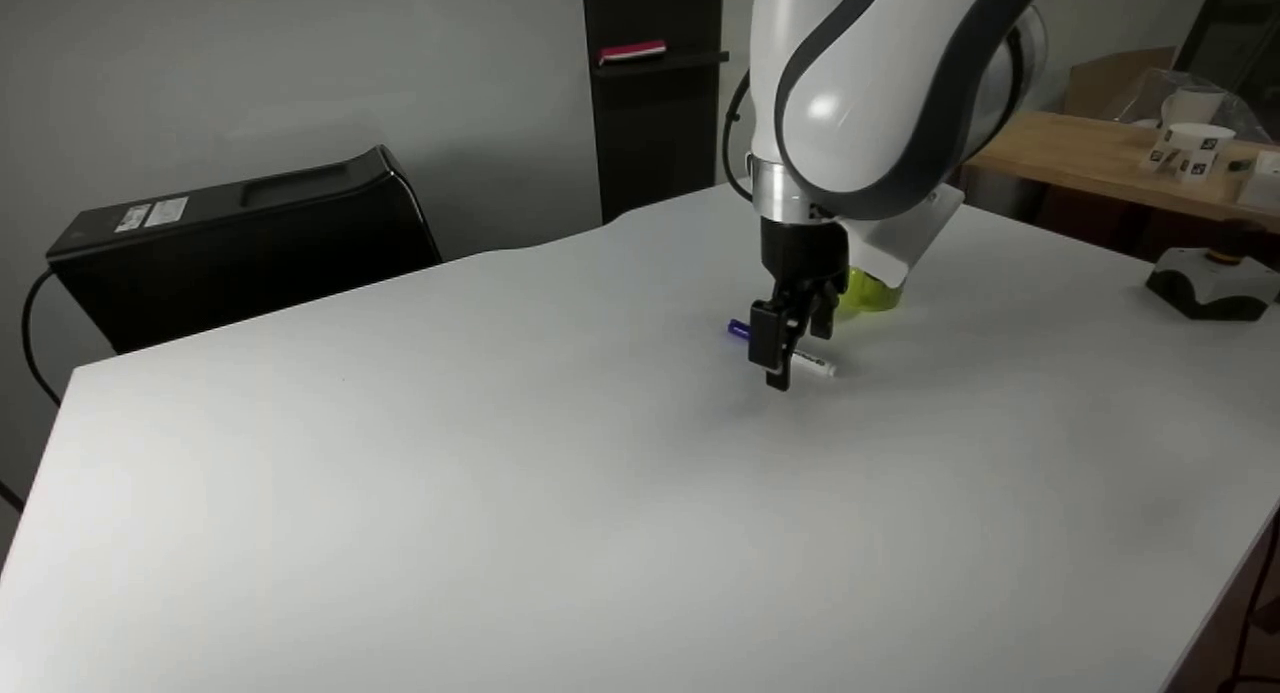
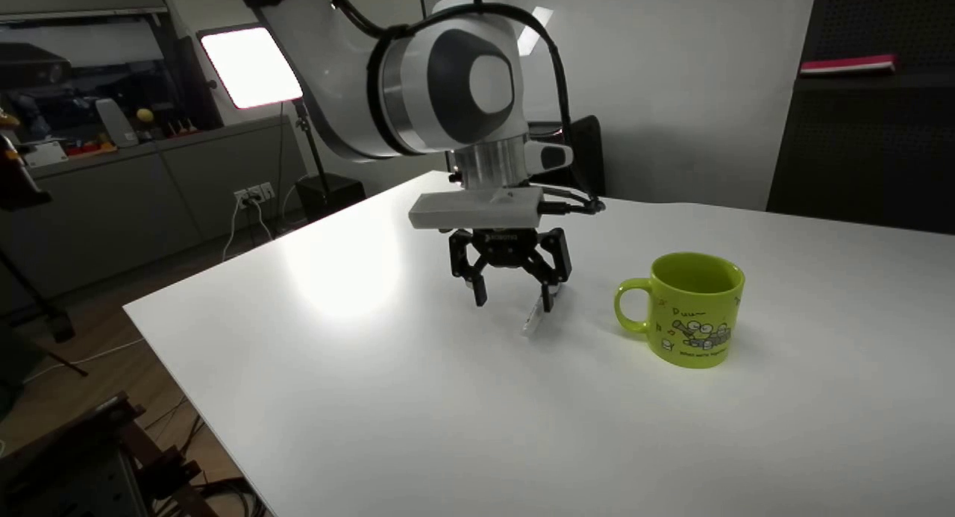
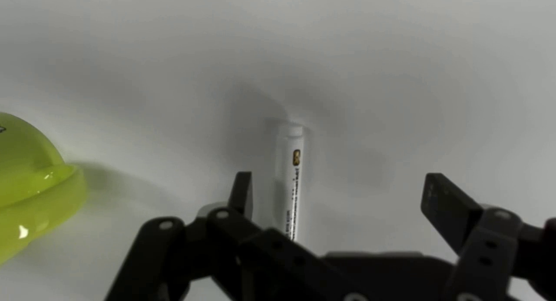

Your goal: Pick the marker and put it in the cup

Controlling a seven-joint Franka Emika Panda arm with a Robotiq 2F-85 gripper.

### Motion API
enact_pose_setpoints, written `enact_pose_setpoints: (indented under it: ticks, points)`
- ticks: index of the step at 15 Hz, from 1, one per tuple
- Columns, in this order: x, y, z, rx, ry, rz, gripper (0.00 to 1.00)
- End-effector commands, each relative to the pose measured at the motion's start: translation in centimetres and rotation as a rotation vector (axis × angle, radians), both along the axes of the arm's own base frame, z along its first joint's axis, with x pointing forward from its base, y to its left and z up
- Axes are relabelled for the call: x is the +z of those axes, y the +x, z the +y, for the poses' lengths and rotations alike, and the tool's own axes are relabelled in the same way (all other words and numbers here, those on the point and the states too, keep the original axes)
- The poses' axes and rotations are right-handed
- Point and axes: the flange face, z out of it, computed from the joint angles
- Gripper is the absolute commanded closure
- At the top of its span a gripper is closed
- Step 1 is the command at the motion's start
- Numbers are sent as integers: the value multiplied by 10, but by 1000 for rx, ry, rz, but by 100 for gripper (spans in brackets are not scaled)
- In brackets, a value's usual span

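The marker, white with a blue end, lies on the table in both exterior views [image 1: 815, 364] [image 2: 532, 321]. It also shows in the wrist view [image 3: 293, 183], where its near end is hidden behind the gripper. The green-yellow cup [image 2: 694, 319] stands upright beside the gripper. It is mostly hidden behind the arm in an exterior view [image 1: 870, 292] and cut off at the left in the wrist view [image 3: 32, 183]. My gripper [image 1: 800, 357] [image 2: 514, 304] [image 3: 339, 177] is open and empty above the marker. In the wrist view the marker appears between the fingers, closer to the left one.
The white table [image 1: 450, 493] carries the marker and cup. A grey-and-black device [image 1: 1212, 285] sits at its far right edge. A black case [image 1: 250, 238] stands behind the table. Paper cups [image 1: 1195, 148] stand on a wooden table. A bright lamp [image 2: 252, 67] stands beyond.
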Motion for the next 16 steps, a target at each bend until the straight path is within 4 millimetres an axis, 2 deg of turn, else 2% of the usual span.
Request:
enact_pose_setpoints:
  ticks: [1,8,15,16]
  points:
    - [-11,15,-5,-18,3,-23,0]
    - [-18,29,-26,-50,-28,-46,0]
    - [-19,36,-24,-60,-34,-63,0]
    - [-19,37,-23,-62,-32,-62,25]
